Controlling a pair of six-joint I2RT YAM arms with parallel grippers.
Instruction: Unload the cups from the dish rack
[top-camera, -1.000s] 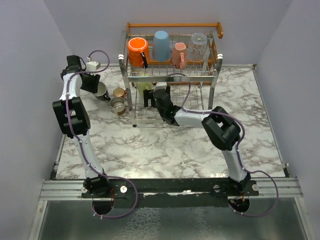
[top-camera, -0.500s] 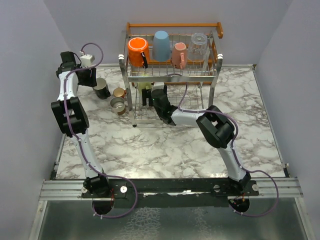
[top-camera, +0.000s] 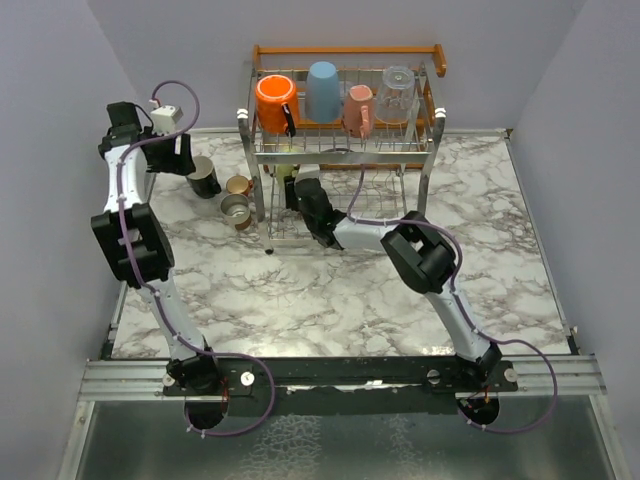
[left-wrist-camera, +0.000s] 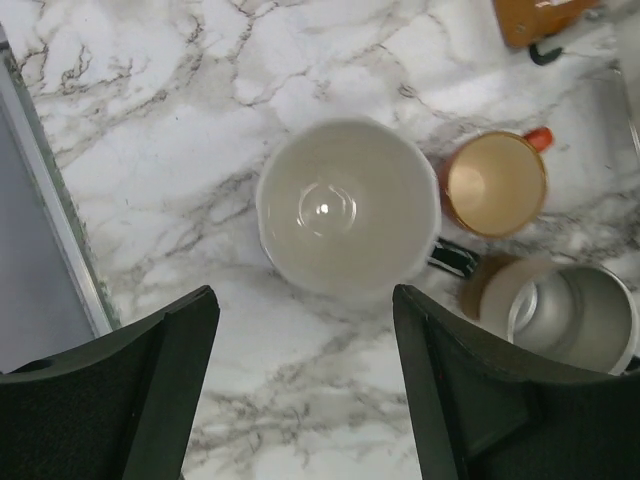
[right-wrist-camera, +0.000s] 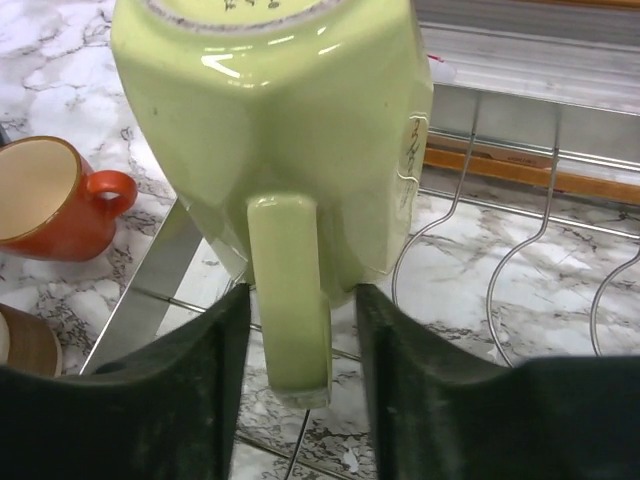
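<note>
The dish rack (top-camera: 345, 48) stands at the back, and its top tier holds an orange cup (top-camera: 273, 98), a light blue cup (top-camera: 322, 88), a pink cup (top-camera: 358, 108) and a clear glass (top-camera: 397, 90). On the lower tier sits a pale yellow mug (right-wrist-camera: 280, 110). My right gripper (right-wrist-camera: 300, 295) straddles its handle (right-wrist-camera: 290, 290), with a gap on one side. Left of the rack, a black mug (left-wrist-camera: 348, 205), an orange-red cup (left-wrist-camera: 495, 183) and a tan cup (left-wrist-camera: 565, 315) stand on the table. My left gripper (left-wrist-camera: 305, 380) hangs open above the black mug, holding nothing.
Rack wires (right-wrist-camera: 520, 240) and a steel leg (right-wrist-camera: 150, 290) crowd the right gripper. A metal rail (left-wrist-camera: 60, 210) marks the table's left edge close to the black mug. Grey walls enclose the marble table (top-camera: 330, 290) on three sides.
The left gripper has let go of the black mug, opened and drawn back up. The right gripper has pushed deeper into the lower tier and its jaws have narrowed round the yellow mug's handle.
</note>
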